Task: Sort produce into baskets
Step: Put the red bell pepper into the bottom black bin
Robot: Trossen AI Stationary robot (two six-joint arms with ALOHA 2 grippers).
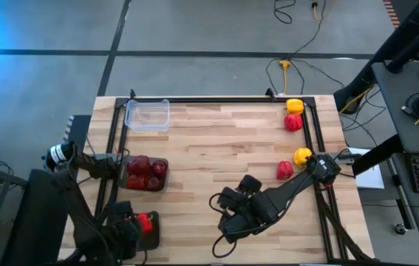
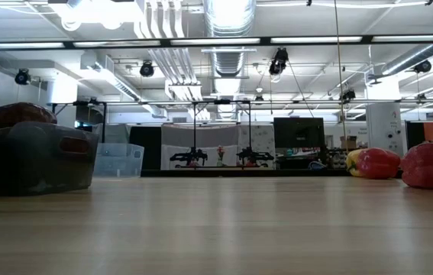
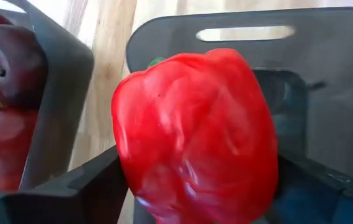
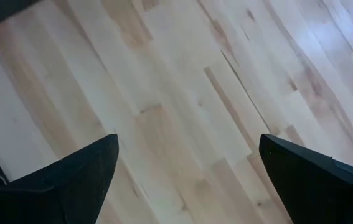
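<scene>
My left gripper [image 1: 144, 222] is opening around a bright red pepper [image 3: 195, 134] over a smoky dark tub [image 1: 148, 235] at the table's near left. A second dark tub [image 1: 125, 177] just beyond it holds several maroon and red peppers [image 1: 144, 173]. A clear tub [image 1: 147, 115] stands at the far left. Two yellow peppers [image 1: 295, 106] [image 1: 302, 156] and two red peppers [image 1: 293, 123] [image 1: 284, 170] lie on the table's right side. My right gripper [image 1: 221, 218] is open and empty over bare wood at the near middle. My left gripper has the red pepper between its two fingers [image 3: 86, 186], one on each flank [image 3: 126, 155] of its body. The pepper stands within the dark tub's walls [image 3: 164, 37]. Whether its underside touches the tub's floor I cannot tell.
A black frame [image 1: 194, 100] runs along the table's far edge and down both sides. In the low view the dark tub with maroon peppers [image 2: 33, 156] shows at the left, the clear tub [image 2: 117, 160] behind it, and loose peppers [image 2: 430, 164] at the right. Bare wood spans the middle.
</scene>
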